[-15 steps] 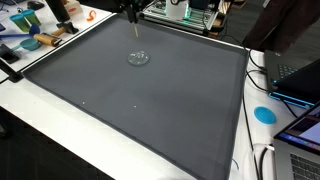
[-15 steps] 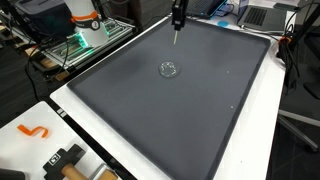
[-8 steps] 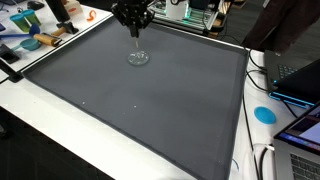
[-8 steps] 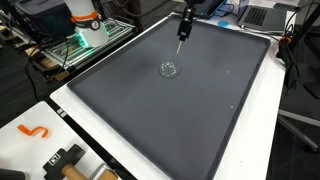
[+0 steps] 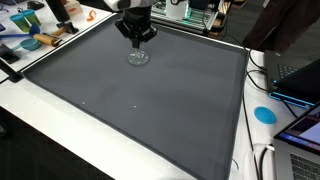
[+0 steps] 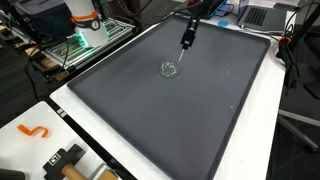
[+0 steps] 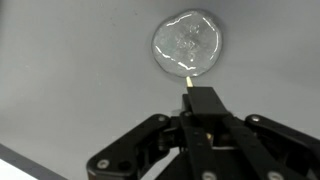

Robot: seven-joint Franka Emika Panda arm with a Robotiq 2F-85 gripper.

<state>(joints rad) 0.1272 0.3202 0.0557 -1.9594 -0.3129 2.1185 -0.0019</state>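
Note:
A small clear glass dish (image 5: pixel 137 58) (image 6: pixel 169 69) lies on the dark grey mat (image 5: pixel 140 110) (image 6: pixel 170 120) toward its far side. My gripper (image 5: pixel 136 36) (image 6: pixel 190 22) hangs just above and behind it, shut on a thin pale stick (image 6: pixel 186 36) that points down at the mat. In the wrist view the stick's tip (image 7: pixel 187 76) shows just past the closed fingers (image 7: pixel 204 102) and sits at the near rim of the dish (image 7: pixel 188 43). The stick is not touching the dish as far as I can tell.
A white table rim (image 5: pixel 60 120) surrounds the mat. A blue disc (image 5: pixel 264 113) and laptops (image 5: pixel 300 80) lie on one side. An orange hook (image 6: pixel 33 130) and a black tool (image 6: pixel 65 160) sit at a corner. Clutter and cables line the far edge.
The gripper has come down into view and shifted with the stick, which now tilts and sits closer to the dish. The dish has not moved.

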